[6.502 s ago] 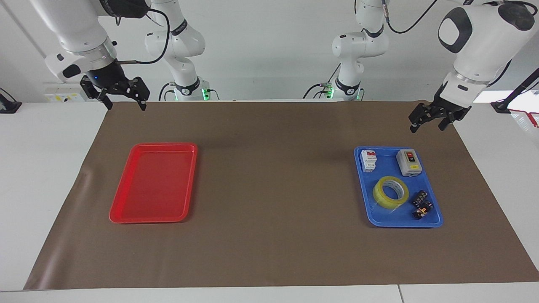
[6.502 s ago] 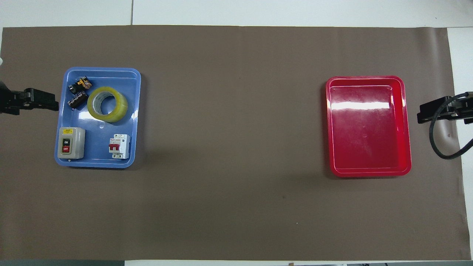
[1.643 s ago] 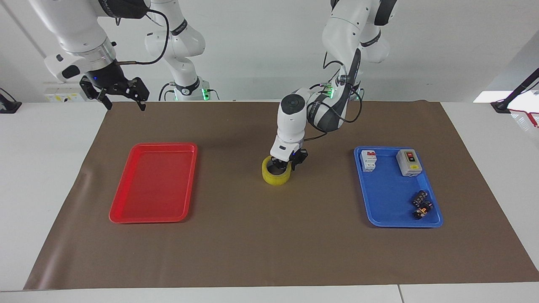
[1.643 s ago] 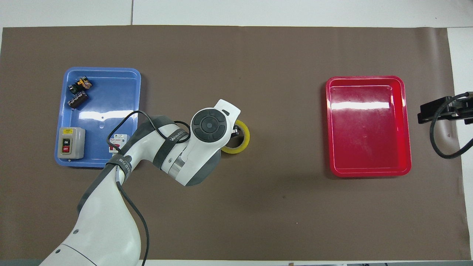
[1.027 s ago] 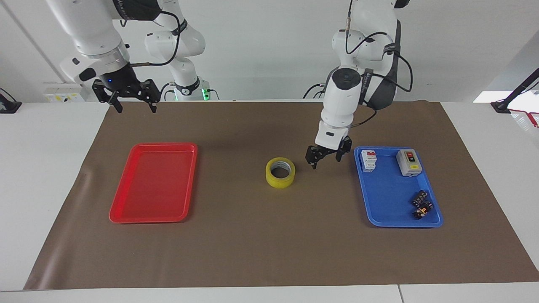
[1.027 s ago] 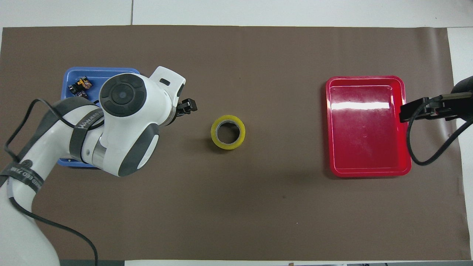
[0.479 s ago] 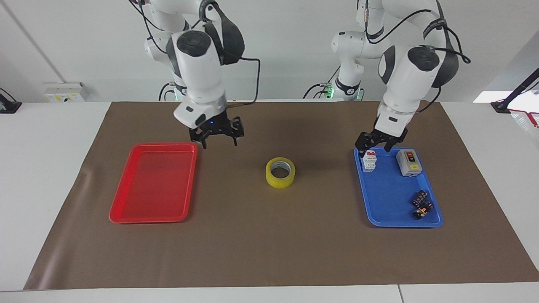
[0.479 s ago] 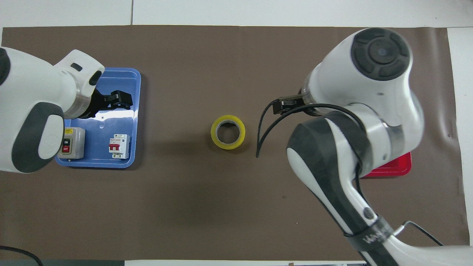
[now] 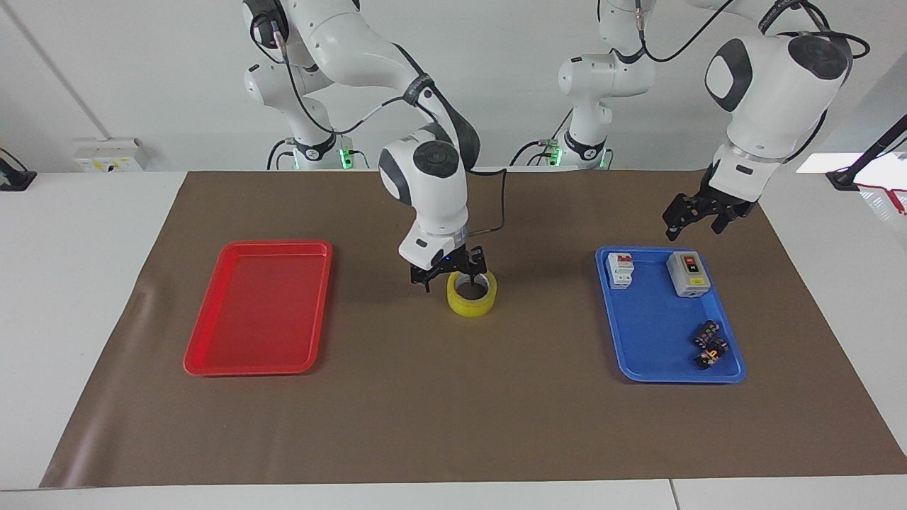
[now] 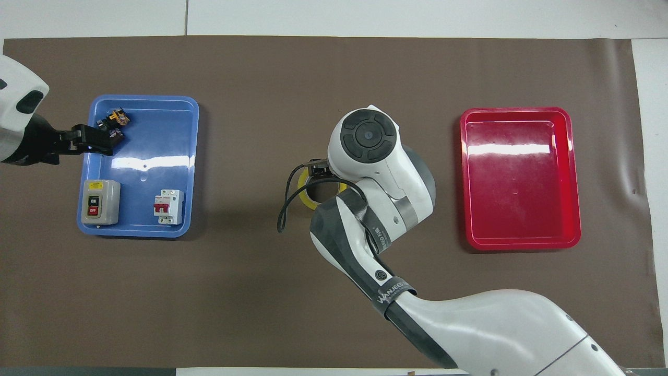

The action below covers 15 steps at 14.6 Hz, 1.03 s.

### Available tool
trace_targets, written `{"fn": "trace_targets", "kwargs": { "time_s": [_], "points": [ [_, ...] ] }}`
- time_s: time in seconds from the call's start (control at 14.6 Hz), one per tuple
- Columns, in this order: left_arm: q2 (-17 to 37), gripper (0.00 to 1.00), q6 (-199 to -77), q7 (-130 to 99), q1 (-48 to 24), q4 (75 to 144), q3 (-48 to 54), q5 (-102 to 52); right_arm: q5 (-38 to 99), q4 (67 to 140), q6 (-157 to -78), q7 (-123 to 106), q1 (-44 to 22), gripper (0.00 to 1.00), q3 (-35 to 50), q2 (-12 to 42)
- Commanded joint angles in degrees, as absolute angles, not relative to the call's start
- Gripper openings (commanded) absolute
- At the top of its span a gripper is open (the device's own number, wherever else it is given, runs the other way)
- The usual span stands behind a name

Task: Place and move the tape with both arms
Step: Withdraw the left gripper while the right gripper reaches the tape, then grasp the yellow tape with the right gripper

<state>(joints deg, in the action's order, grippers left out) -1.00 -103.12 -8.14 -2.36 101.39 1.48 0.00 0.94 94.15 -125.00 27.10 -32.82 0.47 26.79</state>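
The yellow tape (image 9: 471, 302) lies flat on the brown mat at the table's middle, between the two trays. My right gripper (image 9: 455, 279) is open and low over it, its fingers astride the part of the rim toward the red tray; I cannot tell whether they touch it. In the overhead view the right wrist covers part of the tape (image 10: 304, 197). My left gripper (image 9: 693, 227) is open and empty, raised over the mat by the blue tray's corner; it also shows in the overhead view (image 10: 99, 142).
A red tray (image 9: 262, 304) lies toward the right arm's end. A blue tray (image 9: 659, 326) toward the left arm's end holds a white breaker (image 9: 620, 270), a grey switch box (image 9: 688, 273) and small dark parts (image 9: 710, 344). Two small idle arms (image 9: 312, 142) stand at the robots' end.
My right arm has swung from the red tray's end to the tape and come down over it. My left gripper has drawn back from the tape past the blue tray. The tape has moved from the blue tray to the mat.
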Motion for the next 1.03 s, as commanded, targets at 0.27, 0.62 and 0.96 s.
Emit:
{"fn": "trace_targets", "kwargs": {
  "time_s": [0.27,0.62,0.96],
  "points": [
    [-0.3,1.0,-95.5,-6.1,0.2,95.4,1.8,-1.4,1.4,103.5,-131.0,15.4,-32.8,1.0,0.4,24.0],
    [-0.5,1.0,-94.3,-6.0,1.5,95.1,1.5,-1.5,1.5,104.6,-134.2,14.5,-33.3,1.0,0.7,25.0],
    [-0.5,1.0,-92.9,-3.4,2.5,94.4,1.5,-1.5,1.5,106.0,-136.3,16.6,-34.0,0.82,0.7,25.4]
  ]
}}
